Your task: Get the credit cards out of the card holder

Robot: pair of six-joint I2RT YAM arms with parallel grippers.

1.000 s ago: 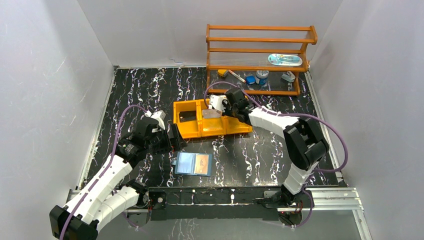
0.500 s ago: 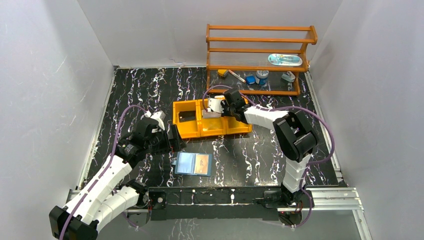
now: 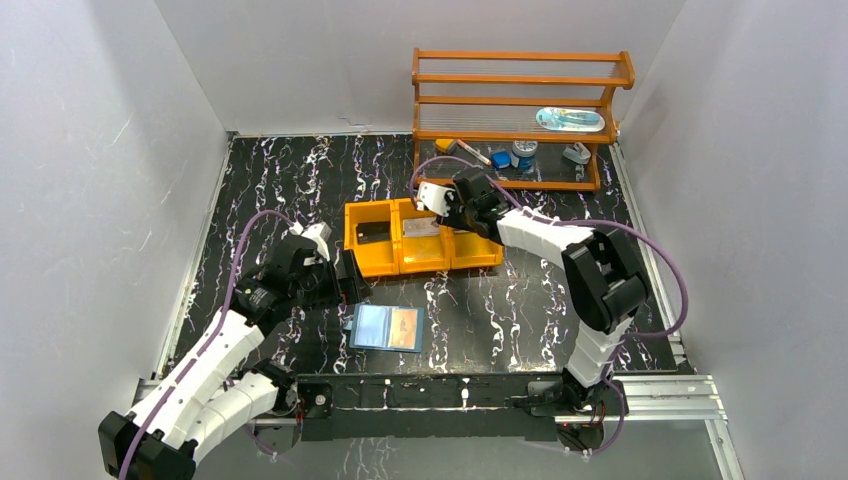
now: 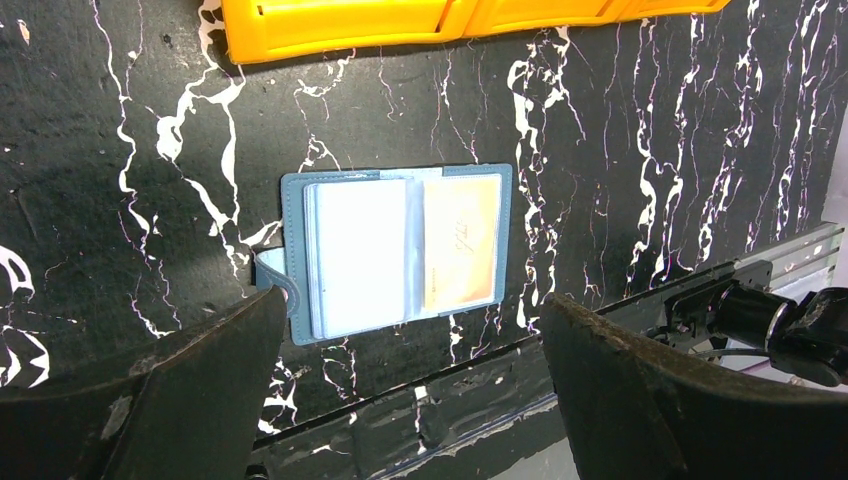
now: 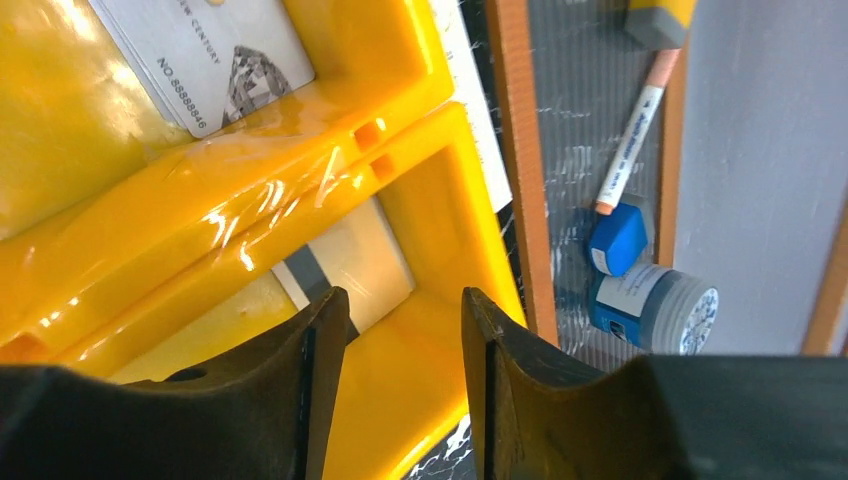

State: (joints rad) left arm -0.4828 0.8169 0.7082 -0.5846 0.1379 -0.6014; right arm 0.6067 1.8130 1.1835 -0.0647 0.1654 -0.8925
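Since the earlier frames the right gripper [image 3: 443,212] has parted its jaws. They now stand part-way spread, with nothing pinched between them. It hangs over the orange tray [image 3: 375,264] at centre frame in the top view.

- A silvery-grey card [image 3: 422,228] lies flat in the tray's middle compartment.
- A dark card [image 3: 372,236] lies in the left compartment.
- The right wrist view shows a pale card with a dark stripe [image 5: 350,265] beyond a tray wall; which compartment holds it cannot be told from that angle.

The left gripper [image 4: 410,312] hovers with its jaws fully spread, gripping nothing, above the card holder [image 4: 395,250]. The card holder lies open on the table [image 4: 650,150], lower centre in the top view, with an orange card [image 4: 462,245] in its right leaf.
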